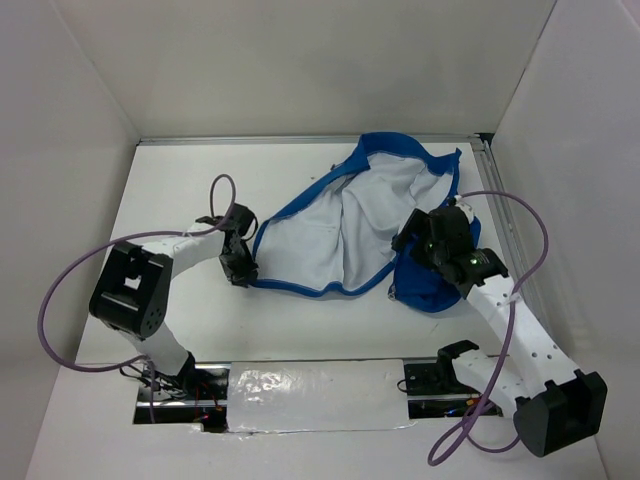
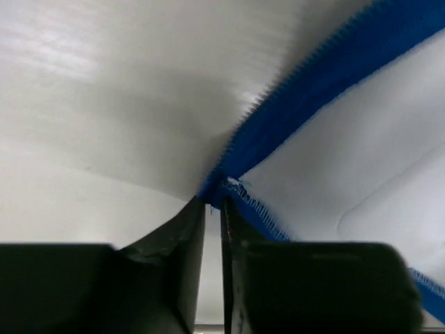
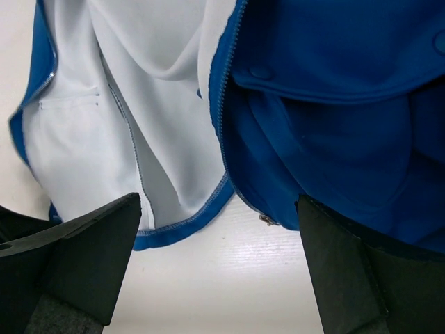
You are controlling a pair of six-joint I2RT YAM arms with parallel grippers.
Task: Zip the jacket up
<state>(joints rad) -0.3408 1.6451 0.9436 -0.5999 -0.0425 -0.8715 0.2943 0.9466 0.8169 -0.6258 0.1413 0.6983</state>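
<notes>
The royal-blue jacket (image 1: 340, 230) lies open on the table, white lining up, its right side bunched into a blue heap. My left gripper (image 1: 243, 272) sits at the jacket's near left corner. In the left wrist view the gripper (image 2: 213, 203) is shut on that blue corner, where the zipper teeth edge (image 2: 292, 76) meets the hem. My right gripper (image 1: 405, 243) hovers over the jacket's right front. In the right wrist view it (image 3: 219, 209) is wide open and empty, above the hem and a small metal zipper slider (image 3: 268, 220) at the blue panel's lower edge.
The white table (image 1: 200, 330) is boxed in by white walls at the back and both sides. A metal rail (image 1: 500, 200) runs along the right edge. A foil-taped patch (image 1: 310, 395) lies between the arm bases. Purple cables (image 1: 60, 290) loop beside both arms.
</notes>
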